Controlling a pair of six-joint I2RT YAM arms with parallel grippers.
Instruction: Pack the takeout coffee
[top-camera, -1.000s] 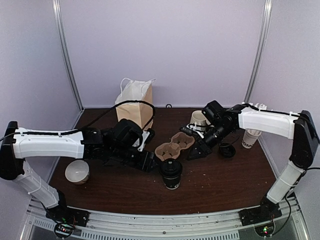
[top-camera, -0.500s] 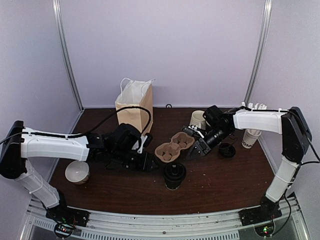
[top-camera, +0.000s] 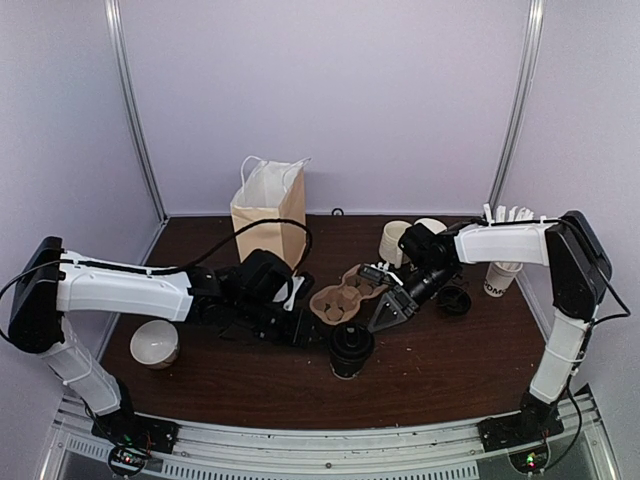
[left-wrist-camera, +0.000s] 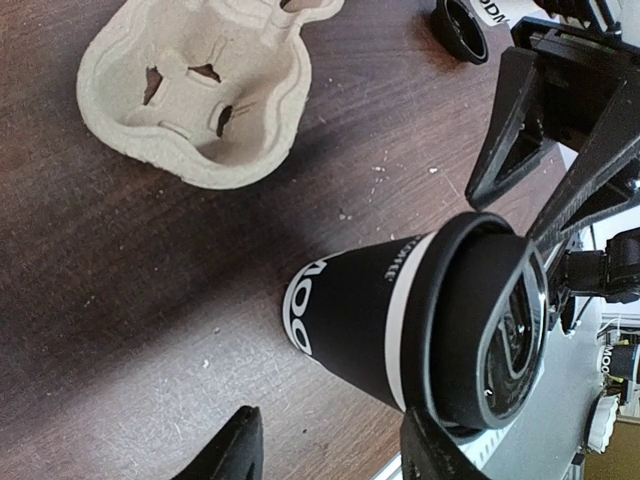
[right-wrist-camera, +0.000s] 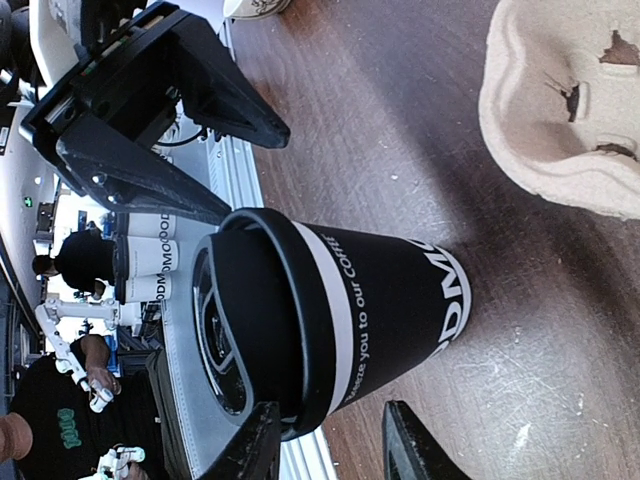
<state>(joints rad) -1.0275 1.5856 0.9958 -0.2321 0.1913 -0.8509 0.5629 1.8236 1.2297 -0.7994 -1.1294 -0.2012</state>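
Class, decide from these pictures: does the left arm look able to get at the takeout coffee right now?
Probably yes. The open left hand faces the takeout coffee, upright just beyond its fingertips, with nothing between them; the right hand sits on the cup's other side.

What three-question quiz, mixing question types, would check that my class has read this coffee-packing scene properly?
1. True or false: the takeout coffee already sits in the cup carrier.
2. The coffee's lid is: A) on the cup, B) in the carrier, C) held by a hand.
3. Short answer: does the left hand or the right hand grip the coffee?
Key: 1 false, it stands on the table; 2 A; 3 neither, both are open near it.
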